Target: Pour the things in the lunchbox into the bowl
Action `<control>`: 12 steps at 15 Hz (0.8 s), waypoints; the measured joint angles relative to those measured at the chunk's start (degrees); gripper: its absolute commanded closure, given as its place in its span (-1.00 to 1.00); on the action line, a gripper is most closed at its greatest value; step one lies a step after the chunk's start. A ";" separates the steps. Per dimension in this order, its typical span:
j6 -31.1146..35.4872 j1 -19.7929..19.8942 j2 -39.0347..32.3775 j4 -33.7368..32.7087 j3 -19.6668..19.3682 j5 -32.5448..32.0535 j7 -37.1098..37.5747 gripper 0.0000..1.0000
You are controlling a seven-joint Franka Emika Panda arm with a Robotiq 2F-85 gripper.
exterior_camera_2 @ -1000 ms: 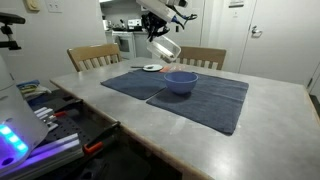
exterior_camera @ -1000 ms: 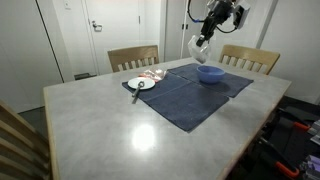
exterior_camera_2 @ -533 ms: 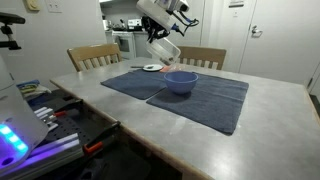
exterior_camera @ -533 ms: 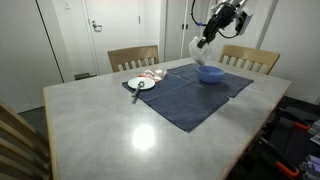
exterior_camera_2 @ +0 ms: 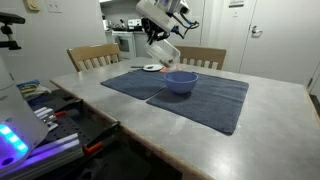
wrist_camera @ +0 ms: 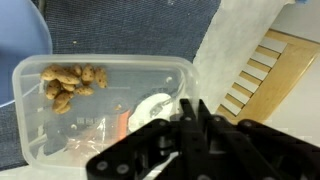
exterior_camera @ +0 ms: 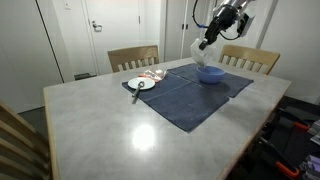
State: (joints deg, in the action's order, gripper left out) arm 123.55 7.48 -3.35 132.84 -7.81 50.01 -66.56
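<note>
My gripper (wrist_camera: 190, 115) is clamped on the rim of the lunchbox (wrist_camera: 100, 100), a clear, round-cornered box with brown nuggets bunched in one corner. It hangs tilted just above the blue bowl (exterior_camera: 209, 73) near the table's (exterior_camera: 120, 125) far edge, barely shifted from a moment ago.

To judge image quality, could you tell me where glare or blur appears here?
In an exterior view, a glare patch sits on the table; in an exterior view, a blue glow blooms lower left; in the wrist view, the gripper is dark and blurred, the lunchbox sharper.
</note>
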 measured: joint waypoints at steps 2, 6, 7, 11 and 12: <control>0.00 0.00 0.00 0.00 0.00 0.00 0.00 0.85; 0.00 0.00 0.00 0.00 0.00 0.00 0.00 0.96; 0.00 0.00 0.00 0.00 0.00 0.00 0.00 0.96; -2.64 0.54 0.00 -0.10 -0.69 -0.06 -1.03 0.96; -4.49 1.13 0.00 -0.19 -1.34 -0.06 -2.07 0.96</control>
State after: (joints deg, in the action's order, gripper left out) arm 119.06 8.61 -3.35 132.65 -9.15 49.95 -68.63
